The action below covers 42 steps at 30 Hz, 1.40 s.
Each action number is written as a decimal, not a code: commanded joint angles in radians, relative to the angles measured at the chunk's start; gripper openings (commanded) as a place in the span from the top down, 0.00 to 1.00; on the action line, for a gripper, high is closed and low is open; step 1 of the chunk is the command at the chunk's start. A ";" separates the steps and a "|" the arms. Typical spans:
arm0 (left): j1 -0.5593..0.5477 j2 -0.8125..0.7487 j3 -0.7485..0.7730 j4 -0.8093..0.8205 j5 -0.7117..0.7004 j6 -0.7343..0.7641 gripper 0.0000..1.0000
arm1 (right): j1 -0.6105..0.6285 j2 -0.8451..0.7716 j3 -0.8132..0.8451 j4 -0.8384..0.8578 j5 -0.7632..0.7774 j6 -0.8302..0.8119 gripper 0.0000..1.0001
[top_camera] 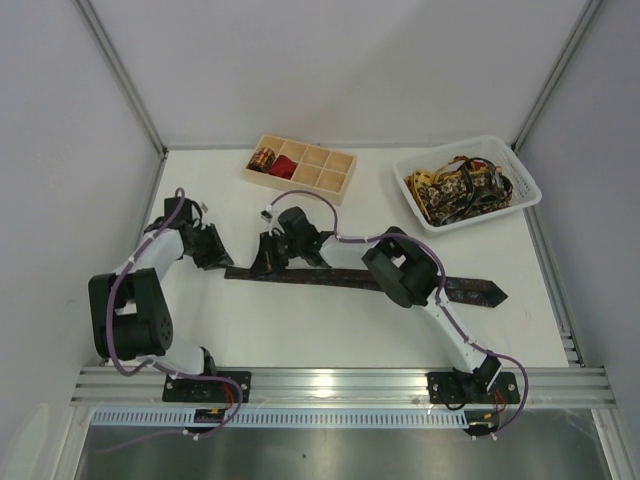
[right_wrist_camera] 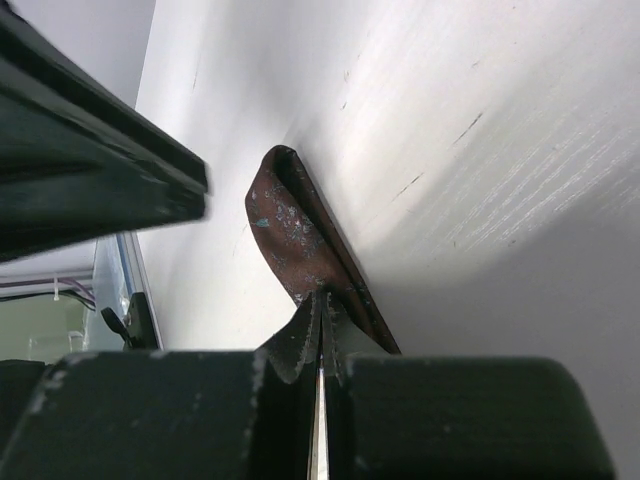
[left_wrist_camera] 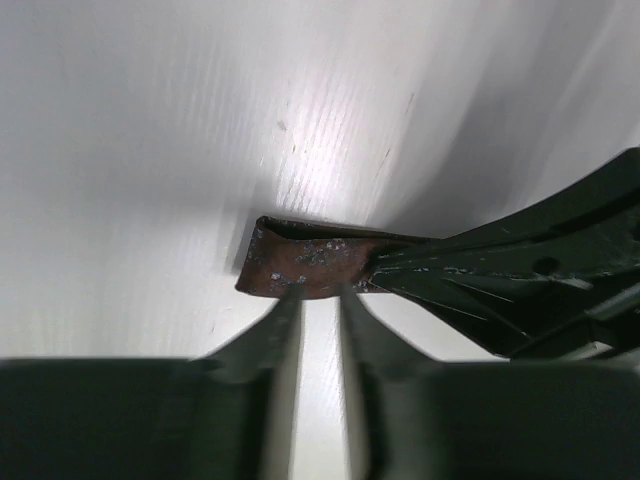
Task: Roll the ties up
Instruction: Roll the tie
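A dark brown tie (top_camera: 330,277) is laid flat across the middle of the white counter (top_camera: 300,330). It runs from the left hand (top_camera: 212,250) out to a pointed tip at the right, and part of its length is covered by the right arm in the top view.

**Left hand.** The fingers are set slightly apart, with a narrow gap visible between them in the left wrist view. The folded end (left_wrist_camera: 310,265) of the tie lies on the counter at the fingertips. Nothing is gripped between them. Whether the tips touch the fabric cannot be told.

**Right hand.** The right hand (right_wrist_camera: 322,298) is positioned just beside the left hand, over the left part of the tie. Its fingers are pressed together and clamped on the tie, which is at counter level at the pinch. The fabric emerges from the tips and is doubled over beyond them.

**Other items.**
- A pale wooden compartment tray (top_camera: 320,160) is placed at the far edge of the counter.
- A gold-and-black coil (top_camera: 263,160) is held in the tray's leftmost compartment, and a red coil (top_camera: 285,166) in the one beside it.
- A white basket (top_camera: 450,148) is placed at the far right.
- A loose pile of gold-and-black ties (top_camera: 460,188) is contained in the basket.
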 commanded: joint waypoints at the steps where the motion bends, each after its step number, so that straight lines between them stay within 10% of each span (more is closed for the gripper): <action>1: 0.014 -0.087 0.050 -0.029 -0.054 0.035 0.68 | -0.014 0.004 -0.032 -0.076 0.000 -0.022 1.00; 42: 0.057 0.103 -0.035 0.065 0.087 0.124 0.50 | -0.025 0.007 -0.054 -0.022 -0.080 -0.012 1.00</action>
